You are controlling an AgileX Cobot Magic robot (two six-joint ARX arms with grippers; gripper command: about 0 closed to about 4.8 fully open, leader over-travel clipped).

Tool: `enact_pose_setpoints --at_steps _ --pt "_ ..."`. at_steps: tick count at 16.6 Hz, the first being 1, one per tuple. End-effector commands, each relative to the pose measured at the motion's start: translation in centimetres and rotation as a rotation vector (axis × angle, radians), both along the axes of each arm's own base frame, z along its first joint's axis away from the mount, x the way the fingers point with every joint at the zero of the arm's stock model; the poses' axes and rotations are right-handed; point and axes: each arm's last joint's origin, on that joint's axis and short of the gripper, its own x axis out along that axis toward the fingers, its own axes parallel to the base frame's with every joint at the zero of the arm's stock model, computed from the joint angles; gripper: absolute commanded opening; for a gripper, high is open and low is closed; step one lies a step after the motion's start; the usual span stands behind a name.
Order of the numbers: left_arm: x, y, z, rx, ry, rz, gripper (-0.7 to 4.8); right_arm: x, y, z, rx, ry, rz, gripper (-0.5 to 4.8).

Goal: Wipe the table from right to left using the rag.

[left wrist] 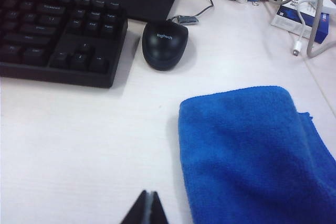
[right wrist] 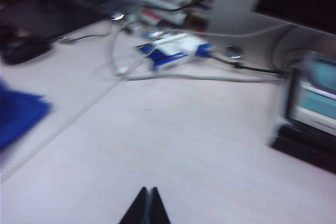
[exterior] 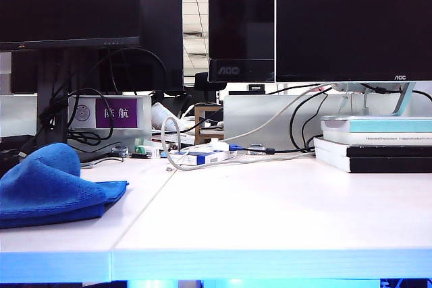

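Note:
The blue rag (exterior: 50, 190) lies bunched on the left part of the white table (exterior: 270, 220), near its front edge. In the left wrist view the rag (left wrist: 252, 156) lies folded in a hump just beside my left gripper (left wrist: 149, 195), which is shut and empty over bare table. My right gripper (right wrist: 148, 191) is shut too, holding nothing, above the bare right panel. The rag (right wrist: 18, 116) shows as a blurred blue patch well away from it, beyond the seam (right wrist: 68, 124). Only my right gripper appears in the exterior view.
A black keyboard (left wrist: 58, 35) and black mouse (left wrist: 164, 43) lie beyond the rag. Cables and a small blue-white box (exterior: 202, 156) clutter the back middle. Stacked books (exterior: 374, 143) sit at the back right under the monitors (exterior: 351, 21).

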Motion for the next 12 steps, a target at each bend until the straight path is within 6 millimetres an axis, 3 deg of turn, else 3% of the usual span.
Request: enact_pose_setpoints --at_steps 1,7,12 --pt "0.0 0.0 0.2 -0.004 -0.012 0.0 -0.04 0.4 -1.9 -1.7 0.008 -0.003 -0.12 -0.05" --pt "0.0 0.0 0.2 -0.004 -0.012 0.001 -0.04 0.7 -5.9 -6.1 0.12 -0.013 -0.199 -0.05" --pt "0.0 0.0 0.2 -0.004 -0.011 0.0 -0.04 0.7 -7.5 -9.1 0.177 0.026 -0.319 -0.06"
